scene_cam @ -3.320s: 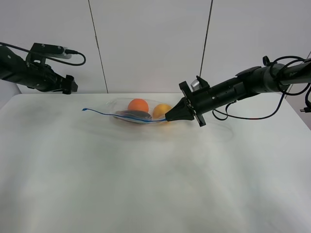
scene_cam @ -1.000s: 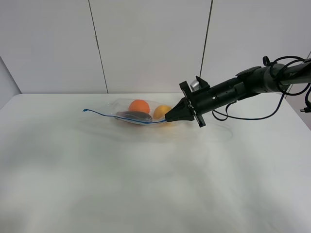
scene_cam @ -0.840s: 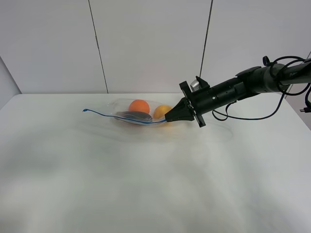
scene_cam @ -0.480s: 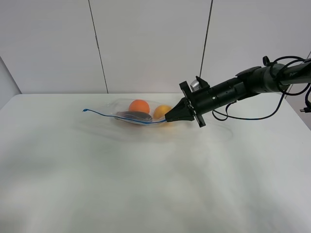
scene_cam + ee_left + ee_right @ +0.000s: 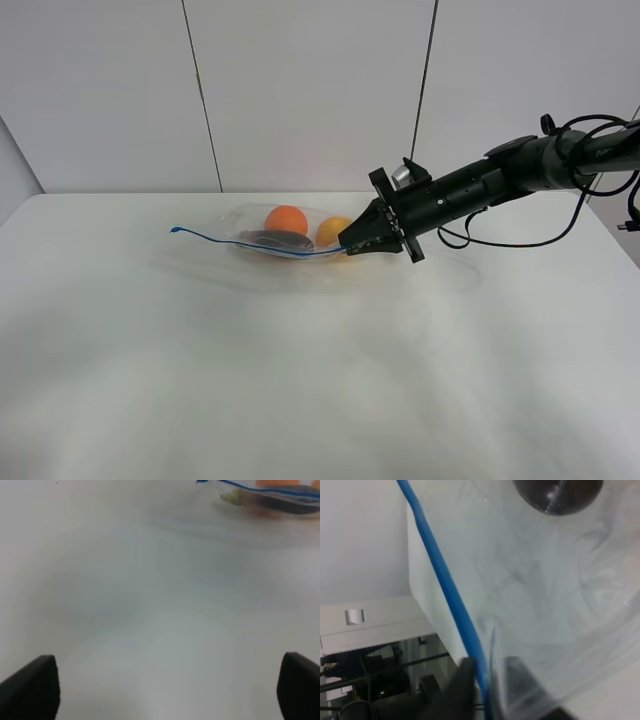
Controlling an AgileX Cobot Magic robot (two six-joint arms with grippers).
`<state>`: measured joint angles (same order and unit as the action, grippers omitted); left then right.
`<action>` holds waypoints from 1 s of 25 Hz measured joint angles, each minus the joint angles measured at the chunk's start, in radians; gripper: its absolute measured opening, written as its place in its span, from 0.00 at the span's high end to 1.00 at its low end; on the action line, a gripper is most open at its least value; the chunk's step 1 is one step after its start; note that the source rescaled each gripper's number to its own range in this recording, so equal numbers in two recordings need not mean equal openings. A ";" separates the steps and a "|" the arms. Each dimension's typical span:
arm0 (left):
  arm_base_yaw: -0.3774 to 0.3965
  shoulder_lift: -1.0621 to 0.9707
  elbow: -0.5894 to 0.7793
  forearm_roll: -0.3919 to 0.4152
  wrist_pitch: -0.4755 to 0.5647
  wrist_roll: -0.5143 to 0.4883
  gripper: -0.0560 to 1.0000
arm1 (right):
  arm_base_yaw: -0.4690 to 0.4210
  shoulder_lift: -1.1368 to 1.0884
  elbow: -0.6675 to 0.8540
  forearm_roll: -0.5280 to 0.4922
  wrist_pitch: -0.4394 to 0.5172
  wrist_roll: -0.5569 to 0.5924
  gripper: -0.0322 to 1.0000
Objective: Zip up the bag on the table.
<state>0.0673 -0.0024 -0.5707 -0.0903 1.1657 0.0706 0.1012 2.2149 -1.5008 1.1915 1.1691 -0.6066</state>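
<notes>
The clear bag (image 5: 285, 236) lies at the back middle of the white table (image 5: 300, 380), holding an orange fruit (image 5: 286, 218), a yellow one (image 5: 332, 230) and a dark purple one (image 5: 280, 238). Its blue seal strip (image 5: 250, 241) runs along the front edge. My right gripper (image 5: 346, 244) is at the strip's right end. In the right wrist view the strip (image 5: 445, 585) passes between its fingertips (image 5: 465, 685), which stand a narrow gap apart at the gripper (image 5: 490, 690). My left gripper (image 5: 165, 690) is open and empty over bare table, with the bag (image 5: 270, 497) far from it. It is out of the exterior view.
A white panelled wall (image 5: 310, 90) rises behind the table's far edge. The right arm (image 5: 480, 185) reaches in from the right, with cables (image 5: 530, 240) hanging behind it.
The left arm, seen at the far left 3.3 s ago, has left the exterior view. The right gripper's tips have parted slightly at the strip's end. The bag has not moved.
</notes>
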 joint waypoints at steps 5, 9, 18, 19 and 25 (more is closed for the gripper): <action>0.000 0.000 0.000 0.000 0.000 0.000 0.00 | 0.000 0.000 -0.002 -0.060 0.000 0.021 0.11; 0.000 0.000 0.000 0.000 0.000 0.000 0.00 | 0.000 0.001 -0.062 -0.211 0.003 0.090 0.02; 0.000 0.000 0.000 0.000 0.000 0.000 0.00 | 0.000 0.001 -0.365 -0.837 0.028 0.407 0.01; 0.000 0.000 0.000 0.000 0.000 0.000 0.00 | 0.000 0.001 -0.388 -0.912 0.032 0.434 0.01; 0.000 0.000 0.000 0.000 0.000 0.000 0.00 | -0.018 0.001 -0.421 -1.156 0.037 0.514 0.01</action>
<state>0.0673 -0.0024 -0.5707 -0.0903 1.1657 0.0706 0.0832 2.2160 -1.9219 0.0358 1.2058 -0.0928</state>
